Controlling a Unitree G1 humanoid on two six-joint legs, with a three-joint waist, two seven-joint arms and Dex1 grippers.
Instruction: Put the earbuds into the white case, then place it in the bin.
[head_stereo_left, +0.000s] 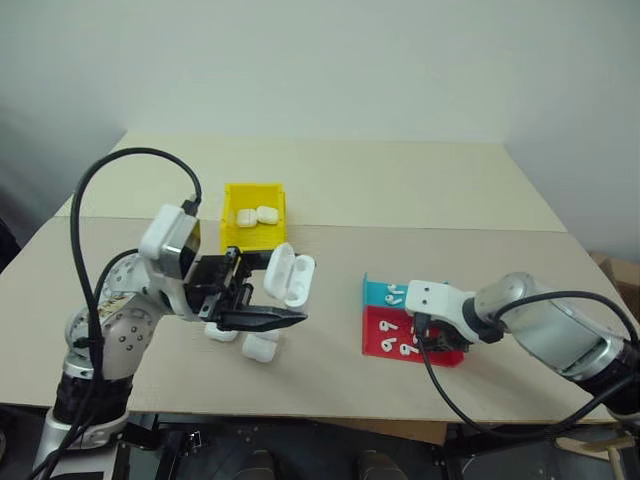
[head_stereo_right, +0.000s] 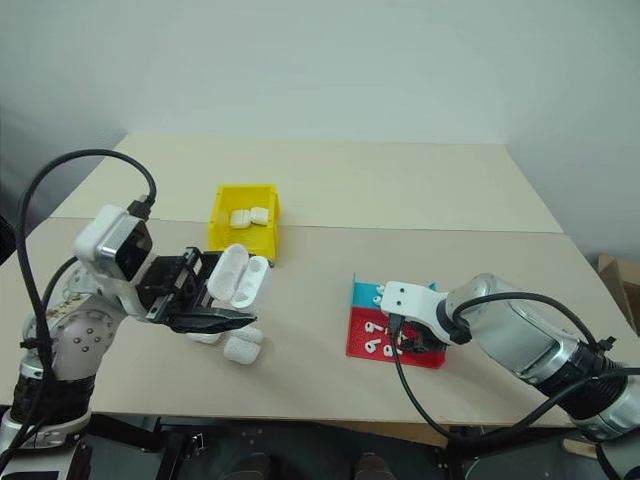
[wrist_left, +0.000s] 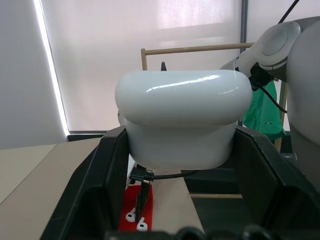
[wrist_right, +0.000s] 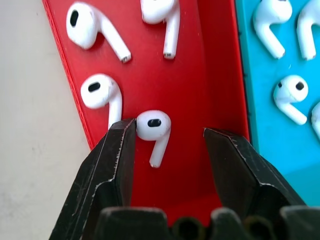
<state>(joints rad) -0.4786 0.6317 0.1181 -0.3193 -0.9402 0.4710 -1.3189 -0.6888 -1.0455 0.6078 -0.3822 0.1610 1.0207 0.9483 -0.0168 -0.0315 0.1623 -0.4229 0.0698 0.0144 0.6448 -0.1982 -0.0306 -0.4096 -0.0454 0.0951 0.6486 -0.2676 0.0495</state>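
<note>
Left hand (head_stereo_left: 262, 300): clamped on the open glossy white rounded case (head_stereo_left: 288, 274), lifted above the table (head_stereo_left: 400, 200).
Right hand (wrist_right: 170, 135): fingers parted around a tiny white earbud (wrist_right: 154, 131) in the shallow red tray (wrist_right: 190, 100).
Yellow plastic bin (head_stereo_left: 254, 192): far left, holding two white cases.

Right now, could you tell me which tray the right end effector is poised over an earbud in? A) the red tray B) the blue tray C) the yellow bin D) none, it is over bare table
A: the right end effector stands open around a single earbud lying in the red tray, with the blue tray beside it.
</note>
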